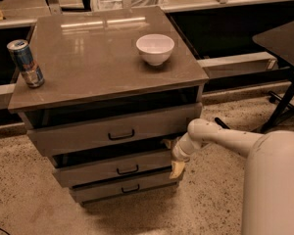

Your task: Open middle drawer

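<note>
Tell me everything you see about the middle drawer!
The middle drawer is grey-brown and looks wooden, with a long flat front and a black bar handle at its centre. It sits under the top drawer and over the bottom drawer, with a dark gap above it. The gripper is at its right end.

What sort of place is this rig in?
Likely an office or lab test space: speckled hard floor, a free-standing drawer cabinet, a black table nearby. The gripper sits at the right end of the middle drawer.
</note>
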Available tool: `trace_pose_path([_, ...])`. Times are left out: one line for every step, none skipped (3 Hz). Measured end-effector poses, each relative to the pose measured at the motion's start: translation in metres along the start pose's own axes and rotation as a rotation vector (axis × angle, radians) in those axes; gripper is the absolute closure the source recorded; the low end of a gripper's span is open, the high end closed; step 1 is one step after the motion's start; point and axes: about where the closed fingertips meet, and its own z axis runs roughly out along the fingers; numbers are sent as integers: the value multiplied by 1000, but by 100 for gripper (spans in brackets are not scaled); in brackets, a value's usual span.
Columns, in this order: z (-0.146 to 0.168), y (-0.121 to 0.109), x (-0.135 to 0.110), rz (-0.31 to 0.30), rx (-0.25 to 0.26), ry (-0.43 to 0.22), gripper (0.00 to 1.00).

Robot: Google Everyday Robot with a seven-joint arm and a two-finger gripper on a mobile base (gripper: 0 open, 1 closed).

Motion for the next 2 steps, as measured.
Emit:
trace_pose_path([0, 0, 0, 0, -2, 0, 28])
trace_pose_path([-2, 8, 1, 5, -20, 6, 32])
